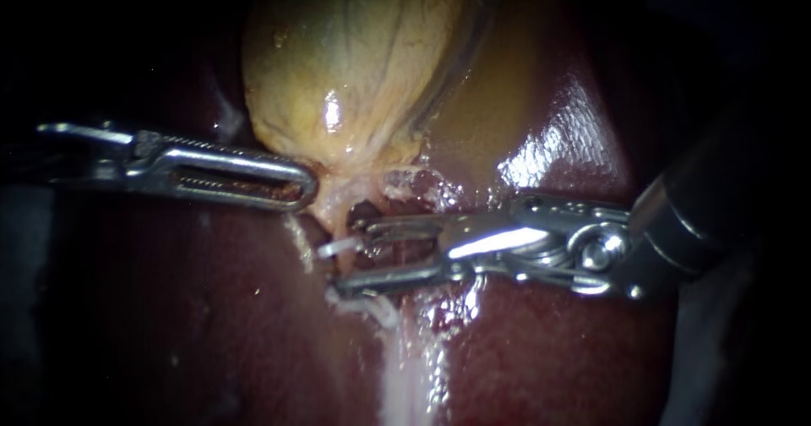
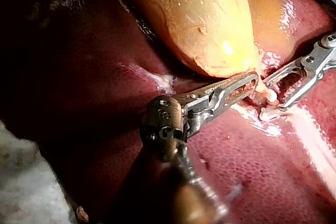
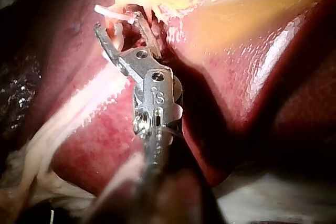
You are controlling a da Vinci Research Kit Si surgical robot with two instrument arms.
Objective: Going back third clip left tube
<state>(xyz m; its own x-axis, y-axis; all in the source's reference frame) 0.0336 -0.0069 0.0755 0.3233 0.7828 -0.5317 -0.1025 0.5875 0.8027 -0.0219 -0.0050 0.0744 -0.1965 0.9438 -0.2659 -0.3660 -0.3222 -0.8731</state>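
Closest to the endoscope is my right instrument (image 1: 348,255), a bright steel wrist on a dark shaft that comes in from the liver's right side and ends in two long thin prongs. Its jaws stand apart with a clear gap between them and grip nothing. Between their tips lies a small white clip (image 1: 340,245), a short bar set across the pale pinkish tube (image 1: 331,213) that runs down from the narrow end of the yellow-tan gallbladder (image 1: 355,62). One end of this clip sticks out past the tube to the left. A second white clip (image 1: 372,308) sits lower on the same strand, just beneath the lower prong. My left instrument (image 1: 306,185), with slotted steel jaws and fine teeth, comes in level from the left. Its jaws are closed on the gallbladder's lower edge, just above the tube. Glossy dark red liver (image 1: 169,324) lies under everything, and a whitish streak runs down it from the clips.
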